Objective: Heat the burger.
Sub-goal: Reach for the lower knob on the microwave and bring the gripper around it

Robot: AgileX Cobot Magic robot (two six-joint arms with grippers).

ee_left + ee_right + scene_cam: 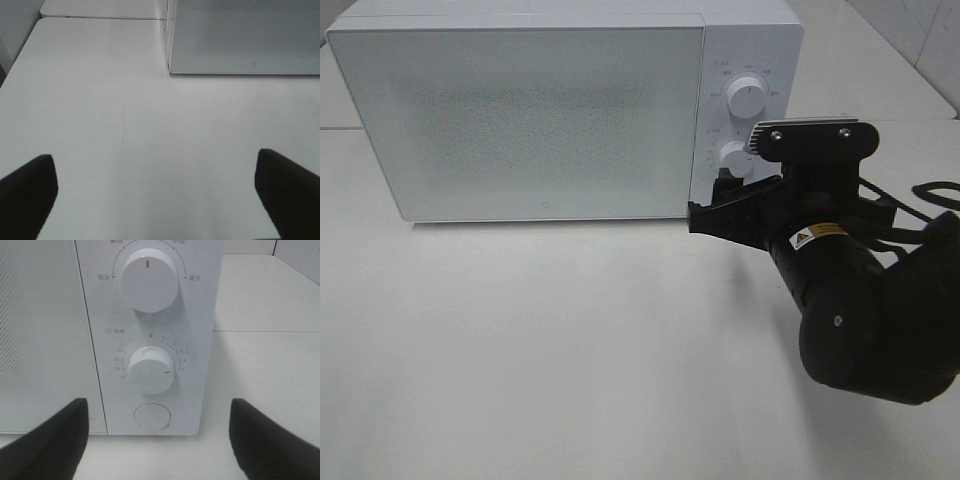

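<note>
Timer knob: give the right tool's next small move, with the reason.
Probably draw the right tool straight back from the timer knob: its red mark already points past zero, near 5, the microwave door looks shut, and the tool stands open, gripping nothing.

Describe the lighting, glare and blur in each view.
Exterior high: even, washed-out light, microwave door grainy, thin shadow under it. Left wrist: bright table, left gripper dark and blurred. Right wrist: timer knob sharp, right gripper soft-edged.

High cam looks down on white boxy microwave (520, 110); right wrist close, facing its control panel (150, 335); left wrist sees its corner.
</note>
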